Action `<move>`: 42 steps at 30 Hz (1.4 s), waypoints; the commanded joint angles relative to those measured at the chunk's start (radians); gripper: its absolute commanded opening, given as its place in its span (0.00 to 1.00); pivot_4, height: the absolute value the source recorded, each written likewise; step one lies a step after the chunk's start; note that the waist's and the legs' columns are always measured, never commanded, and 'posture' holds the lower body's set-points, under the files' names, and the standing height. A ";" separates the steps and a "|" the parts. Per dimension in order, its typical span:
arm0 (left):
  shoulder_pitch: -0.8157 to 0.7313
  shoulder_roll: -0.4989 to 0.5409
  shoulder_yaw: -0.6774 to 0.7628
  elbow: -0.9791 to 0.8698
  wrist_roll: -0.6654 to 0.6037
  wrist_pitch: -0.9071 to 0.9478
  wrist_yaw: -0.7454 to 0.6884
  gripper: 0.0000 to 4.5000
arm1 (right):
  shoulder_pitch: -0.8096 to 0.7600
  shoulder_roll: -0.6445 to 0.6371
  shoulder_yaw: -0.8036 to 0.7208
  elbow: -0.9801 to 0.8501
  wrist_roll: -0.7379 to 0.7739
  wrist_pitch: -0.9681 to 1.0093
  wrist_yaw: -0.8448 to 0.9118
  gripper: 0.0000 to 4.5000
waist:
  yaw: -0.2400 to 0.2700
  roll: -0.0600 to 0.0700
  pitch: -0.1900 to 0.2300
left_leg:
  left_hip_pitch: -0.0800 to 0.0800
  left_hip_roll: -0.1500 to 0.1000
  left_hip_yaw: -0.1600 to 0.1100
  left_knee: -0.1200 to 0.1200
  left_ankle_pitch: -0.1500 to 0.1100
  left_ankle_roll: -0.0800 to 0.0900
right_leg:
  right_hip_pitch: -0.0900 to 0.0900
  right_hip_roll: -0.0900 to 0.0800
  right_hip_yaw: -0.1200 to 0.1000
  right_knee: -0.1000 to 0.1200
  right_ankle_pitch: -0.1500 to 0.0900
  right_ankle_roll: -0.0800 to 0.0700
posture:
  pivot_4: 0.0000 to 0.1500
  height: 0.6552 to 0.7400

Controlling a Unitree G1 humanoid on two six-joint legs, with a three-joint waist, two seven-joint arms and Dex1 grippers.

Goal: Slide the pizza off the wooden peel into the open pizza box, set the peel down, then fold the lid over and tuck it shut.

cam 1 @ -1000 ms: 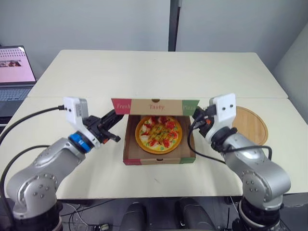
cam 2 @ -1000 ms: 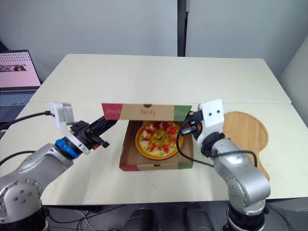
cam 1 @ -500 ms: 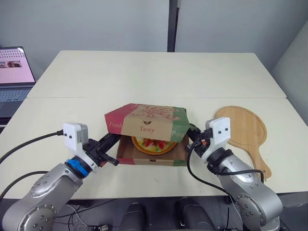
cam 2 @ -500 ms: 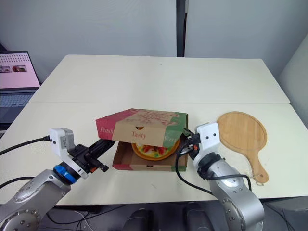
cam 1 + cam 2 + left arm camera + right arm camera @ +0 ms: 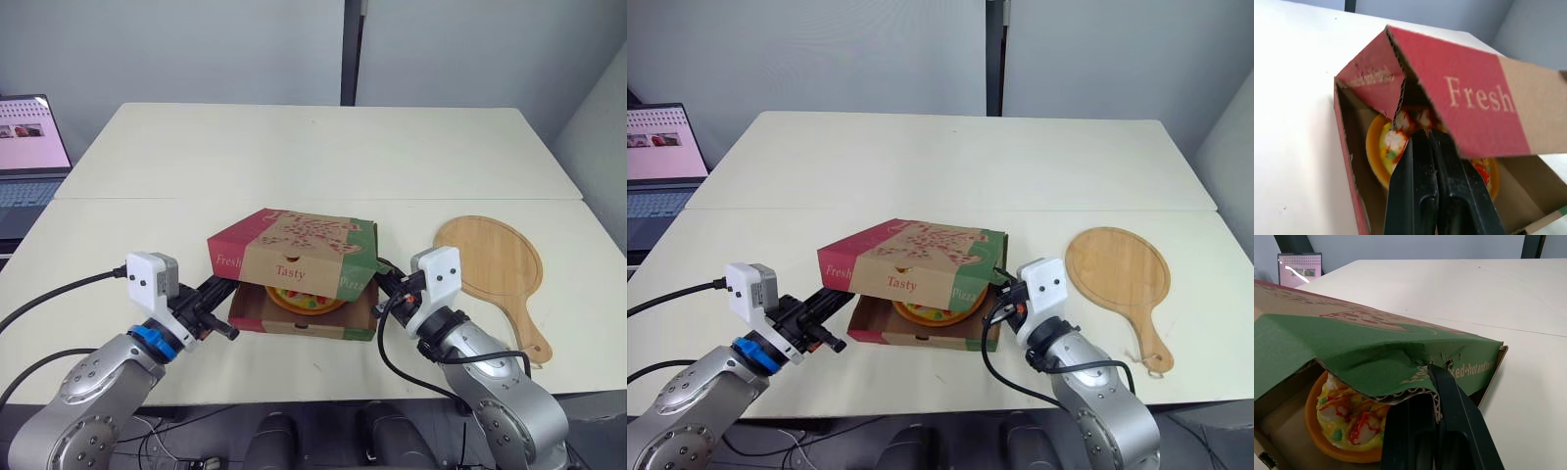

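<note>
**Lid half down**

The left claw [image 5: 1430,137] is shut on nothing and the right claw [image 5: 1425,387] pinches a side flap of the lid [image 5: 294,243], which hangs tilted over the pizza [image 5: 299,302] in the pizza box [image 5: 294,324], wooden peel [image 5: 495,262] to its right. A hard push could tear the creased green flap [image 5: 1381,357].

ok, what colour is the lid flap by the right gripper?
The lid flap is green with pale print; clearest in right wrist view.

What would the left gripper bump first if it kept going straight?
Probably the pizza; the left gripper points into the box, under the lid. Depth is hard to judge.
</note>
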 commanded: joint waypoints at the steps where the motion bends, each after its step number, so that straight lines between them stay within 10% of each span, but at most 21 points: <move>1: 0.007 0.013 -0.004 -0.017 0.011 -0.025 -0.018 0.00 | 0.004 -0.010 0.003 -0.002 0.011 0.017 0.007 0.21 | 0.000 0.000 0.000 | 0.000 0.000 0.000 0.000 0.000 0.000 | 0.000 0.000 0.000 0.000 0.000 0.000 | 1.00 0.93; 11: 0.023 0.015 -0.009 -0.018 0.030 -0.037 -0.044 0.00 | 0.069 -0.147 -0.043 -0.069 0.057 0.045 0.102 0.98 | 0.006 0.000 0.000 | -0.003 -0.001 0.000 -0.003 0.000 0.000 | 0.001 -0.003 -0.001 -0.010 0.002 0.004 | 1.00 0.93; 26: -0.102 0.066 0.081 0.157 0.058 -0.104 -0.090 0.00 | -0.021 -0.255 -0.273 0.026 0.187 -0.039 0.244 0.98 | 0.011 0.000 0.000 | -0.003 -0.003 0.002 -0.002 0.000 0.000 | 0.003 -0.003 -0.003 -0.013 0.004 0.008 | 1.00 0.93; 34: -0.361 0.192 0.005 0.379 0.132 -0.143 -0.248 0.46 | -0.135 -0.222 -0.292 0.075 0.200 -0.009 0.201 0.98 | 0.017 0.000 0.000 | -0.004 -0.004 0.003 -0.002 0.000 0.000 | 0.003 -0.002 -0.004 -0.013 0.007 0.012 | 1.00 0.93; 42: -0.570 0.161 -0.105 0.529 0.236 -0.207 -0.285 0.46 | -0.175 -0.227 -0.286 0.081 0.212 0.006 0.178 0.98 | 0.025 0.000 0.000 | -0.004 -0.005 0.003 -0.004 0.000 0.000 | 0.003 -0.002 -0.006 -0.013 0.008 0.014 | 1.00 0.93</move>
